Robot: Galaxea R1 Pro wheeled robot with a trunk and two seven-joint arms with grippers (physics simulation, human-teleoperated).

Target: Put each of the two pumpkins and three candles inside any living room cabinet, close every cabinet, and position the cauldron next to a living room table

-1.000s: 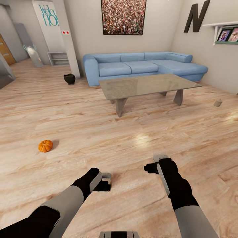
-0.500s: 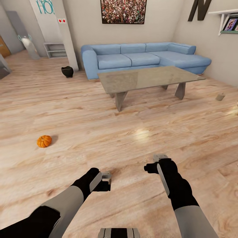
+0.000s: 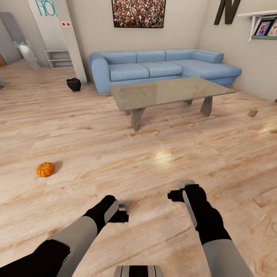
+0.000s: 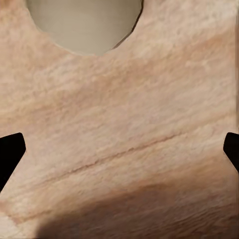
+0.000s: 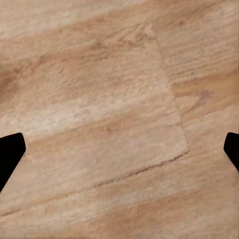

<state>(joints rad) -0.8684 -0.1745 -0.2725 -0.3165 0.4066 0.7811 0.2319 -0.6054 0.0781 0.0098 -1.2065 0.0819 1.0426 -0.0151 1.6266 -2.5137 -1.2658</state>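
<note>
Both wrist views show dark fingertips at opposite frame edges over plank floor (image 5: pixel 119 124): left gripper (image 3: pixel 124 206) and right gripper (image 3: pixel 184 184) spread wide, empty. Ribbed orange pumpkin (image 3: pixel 45 169) lies mid-left; black round-bellied cauldron (image 3: pixel 74 84) upper left; glass-topped table (image 3: pixel 169 90) upper centre; small blurry candle (image 3: pixel 252 112) right edge.

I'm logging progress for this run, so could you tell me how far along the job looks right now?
Nothing looks done. One pumpkin, a candle and the cauldron sit on the floor, the cauldron apart from the table. The left gripper and right gripper are open and empty. Everything remains.
</note>
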